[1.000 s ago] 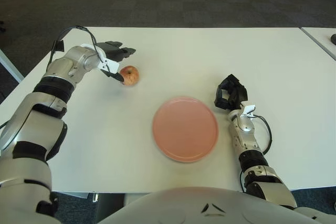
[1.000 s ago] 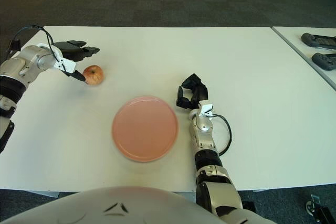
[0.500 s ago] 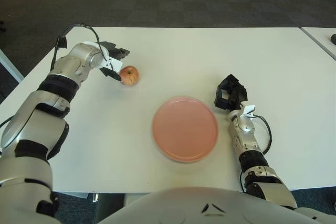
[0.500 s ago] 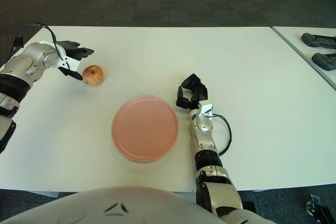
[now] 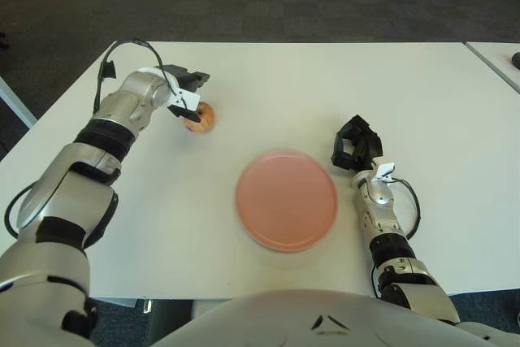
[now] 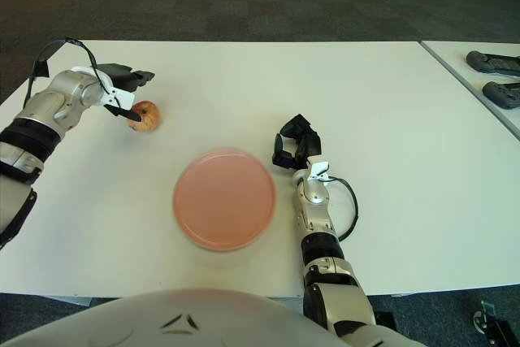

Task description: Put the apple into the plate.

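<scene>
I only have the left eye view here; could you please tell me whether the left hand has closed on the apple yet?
Observer: Not yet. In the right eye view the left hand has its upper fingers spread above the apple, clear of it; only a lower finger seems to touch the apple's left side.
Operator: Thank you. I see the right hand idle to the right of the plate. Is there anything on the neighbouring table at the far right?
Observer: Yes, a dark handheld device lies there, and a second device lies just nearer than it.
</scene>
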